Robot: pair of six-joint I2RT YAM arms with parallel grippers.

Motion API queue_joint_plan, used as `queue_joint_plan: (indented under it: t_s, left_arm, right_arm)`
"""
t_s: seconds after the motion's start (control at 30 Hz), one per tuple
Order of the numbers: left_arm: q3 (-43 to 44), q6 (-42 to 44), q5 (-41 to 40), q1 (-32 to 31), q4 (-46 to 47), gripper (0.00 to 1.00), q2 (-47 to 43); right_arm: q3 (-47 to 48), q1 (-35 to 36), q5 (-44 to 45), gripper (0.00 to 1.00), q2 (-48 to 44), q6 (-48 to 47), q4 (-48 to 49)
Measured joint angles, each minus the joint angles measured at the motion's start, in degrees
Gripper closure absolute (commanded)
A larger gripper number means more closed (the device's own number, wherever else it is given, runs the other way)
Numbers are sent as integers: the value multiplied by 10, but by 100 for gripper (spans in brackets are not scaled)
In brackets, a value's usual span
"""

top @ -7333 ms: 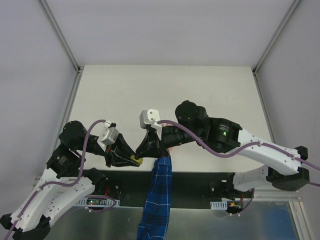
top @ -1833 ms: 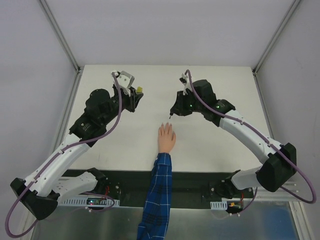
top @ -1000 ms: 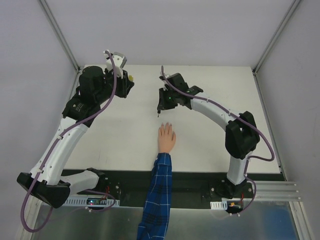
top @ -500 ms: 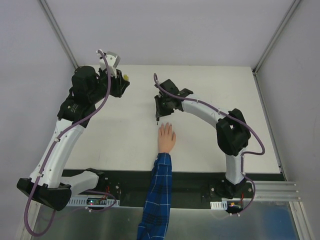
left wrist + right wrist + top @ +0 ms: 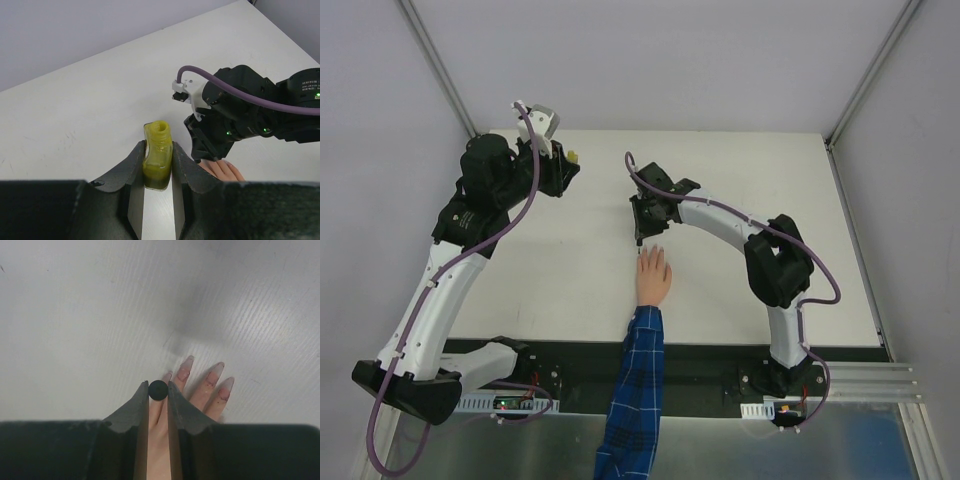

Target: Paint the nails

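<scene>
Right claw [image 5: 158, 388] pinches the brush cap [image 5: 158, 390] at the nails [image 5: 187, 361], likely to paint. Left claw [image 5: 157, 147] pinches the bottle [image 5: 156, 167] aside, ten o'clock.

**Occluded and unresolved areas**

Overhead view: the mannequin hand [image 5: 653, 278] is too small to resolve its nails [image 5: 217, 366], and the plaid sleeve [image 5: 632, 400] runs off the bottom edge. Left wrist view: the left gripper [image 5: 158, 146] covers only the sides of the yellow bottle [image 5: 158, 159]; the right gripper [image 5: 202, 157] and the dark blurred housing [image 5: 50, 210] along the bottom hide most of the hand. Right wrist view: the black cap [image 5: 158, 390] conceals anything beneath it and, with the gripper fingers [image 5: 140, 412], part of one finger of the hand; the palm is cut off
</scene>
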Motion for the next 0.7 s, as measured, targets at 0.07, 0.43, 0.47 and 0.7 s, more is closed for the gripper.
queue_joint_plan:
  t_s: [0.07, 0.43, 0.47, 0.7]
  left_arm:
    - [0, 0, 1, 0, 0, 100, 0]
    - [0, 0, 2, 0, 0, 100, -1]
    - [0, 0, 2, 0, 0, 100, -1]
    - [0, 0, 8, 0, 0, 100, -1]
  right_arm:
    - [0, 0, 2, 100, 1, 0, -2]
    - [0, 0, 3, 100, 12, 0, -2]
    - [0, 0, 3, 100, 14, 0, -2]
    - [9, 0, 0, 100, 26, 0, -1]
